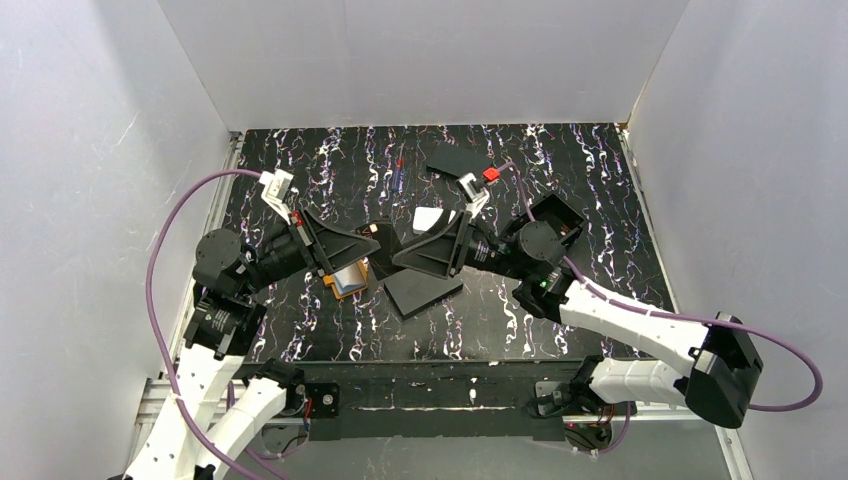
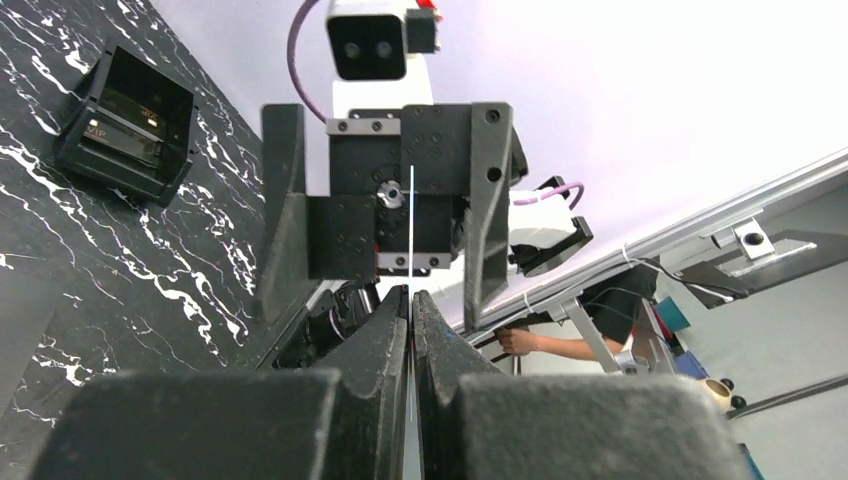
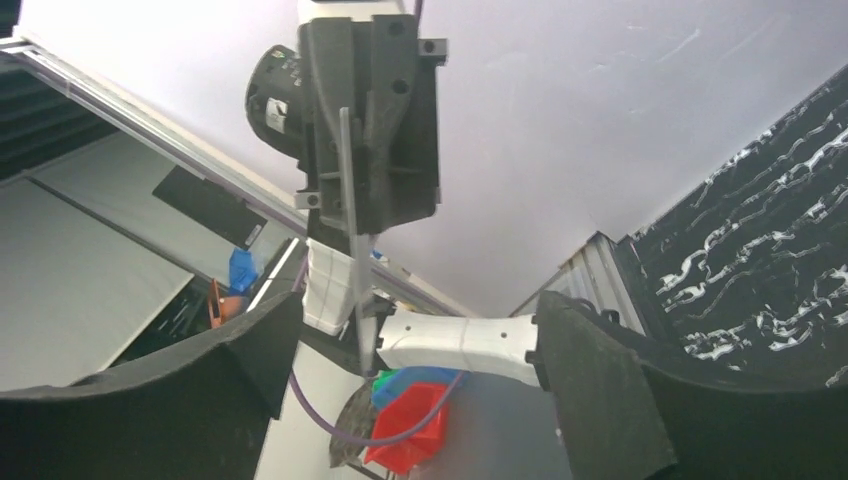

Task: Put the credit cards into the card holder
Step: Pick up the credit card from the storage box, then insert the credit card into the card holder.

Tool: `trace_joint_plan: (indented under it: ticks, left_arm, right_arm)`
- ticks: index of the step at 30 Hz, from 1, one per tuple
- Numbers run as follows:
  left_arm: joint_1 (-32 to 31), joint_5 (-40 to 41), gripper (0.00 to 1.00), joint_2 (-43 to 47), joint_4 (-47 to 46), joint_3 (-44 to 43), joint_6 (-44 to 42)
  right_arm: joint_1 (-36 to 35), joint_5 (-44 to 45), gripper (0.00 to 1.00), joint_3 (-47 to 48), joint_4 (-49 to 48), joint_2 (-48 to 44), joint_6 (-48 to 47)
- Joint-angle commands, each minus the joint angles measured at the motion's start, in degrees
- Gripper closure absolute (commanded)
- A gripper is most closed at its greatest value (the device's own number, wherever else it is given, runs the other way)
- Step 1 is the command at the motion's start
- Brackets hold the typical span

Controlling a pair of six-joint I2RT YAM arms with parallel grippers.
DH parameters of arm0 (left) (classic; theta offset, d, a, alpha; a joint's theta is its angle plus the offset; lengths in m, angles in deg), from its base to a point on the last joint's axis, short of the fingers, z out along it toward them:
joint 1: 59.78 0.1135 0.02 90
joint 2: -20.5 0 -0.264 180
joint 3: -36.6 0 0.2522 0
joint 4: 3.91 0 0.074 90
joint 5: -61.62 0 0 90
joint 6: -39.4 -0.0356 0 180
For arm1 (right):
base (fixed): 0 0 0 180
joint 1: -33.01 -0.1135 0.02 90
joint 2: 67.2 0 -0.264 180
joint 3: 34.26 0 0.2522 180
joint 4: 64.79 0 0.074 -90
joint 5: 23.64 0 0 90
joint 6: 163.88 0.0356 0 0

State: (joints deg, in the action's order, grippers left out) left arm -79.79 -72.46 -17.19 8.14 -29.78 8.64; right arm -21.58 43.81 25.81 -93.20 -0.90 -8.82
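Note:
The two grippers meet nose to nose above the middle of the table. My left gripper is shut on a thin credit card, seen edge-on as a pale line running out from between the jaws. My right gripper is open, its fingers spread wide on either side of that same card without touching it. The orange card holder lies open on the table just below the left gripper, pale blue inside showing. A white card lies flat behind the right gripper.
A black open box holding cards stands right of centre. Flat black rectangles lie at the front middle and the back. A pen sits near the back. White walls enclose three sides.

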Motion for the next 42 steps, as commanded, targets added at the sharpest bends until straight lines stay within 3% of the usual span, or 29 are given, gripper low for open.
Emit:
trace_joint_plan:
  ticks: [1, 4, 13, 17, 18, 19, 21, 23, 26, 29, 34, 37, 42]
  left_arm:
    - [-0.1, 2.5, 1.00, -1.1, -1.5, -1.5, 0.3]
    - [-0.2, 3.5, 1.00, -1.1, -1.4, -1.4, 0.3]
    - [-0.1, 3.9, 1.00, -1.6, -1.4, -1.6, 0.6]
    - [-0.1, 4.1, 1.00, -1.9, 0.8, -2.3, -0.6]
    - [-0.2, 4.5, 1.00, -2.2, 4.4, -2.9, -1.6]
    - [-0.1, 6.0, 0.92, -2.8, 9.0, -4.2, -3.2]
    - [-0.1, 11.6, 0.63, -4.5, 24.1, -8.3, -8.4]
    - [-0.1, 17.7, 0.45, -7.3, 38.2, -13.0, -14.2]
    - [0.1, 25.2, 0.33, -13.0, 53.8, -18.3, -21.6]
    - [3.2, 32.8, 0.27, -17.1, 61.3, -19.7, -26.8]
    - [21.8, 26.2, 0.25, -18.7, 58.1, -12.9, -30.1]
    - [28.1, 24.5, 0.36, -21.6, 53.7, -8.1, -28.6]
    - [32.6, 22.0, 0.47, -29.9, 46.1, -2.4, -25.3]
  right_arm:
    - [-1.6, 5.5, 0.10, 0.0, -8.7, -1.5, 0.1]
    - [-1.7, 7.0, 0.33, 0.7, -5.2, -2.6, -3.4]
    - [-2.1, 5.0, 0.70, 3.8, -3.1, -0.1, -4.0]
    - [-2.1, 6.1, 0.99, 3.7, -1.3, 0.0, -5.4]
    - [-2.1, 7.0, 0.99, 3.7, 0.6, -0.5, -6.8]
    - [-2.1, 8.6, 0.99, 3.8, 4.2, -1.2, -8.5]
    - [-2.1, 13.6, 0.99, 4.5, 14.3, -3.1, -13.9]
    - [-2.1, 17.9, 0.99, 5.9, 24.2, -4.1, -19.4]
    - [-2.1, 21.5, 0.99, 7.8, 34.2, -4.0, -26.8]
    - [-2.1, 21.7, 0.99, 8.7, 39.5, -2.1, -30.6]
    - [-4.1, 21.8, 0.99, 8.6, 41.6, 3.5, -33.4]
    - [-8.1, 25.4, 0.99, 10.6, 42.1, 8.0, -35.8]
    - [-15.8, 33.3, 0.99, 18.4, 48.1, 18.6, -40.3]
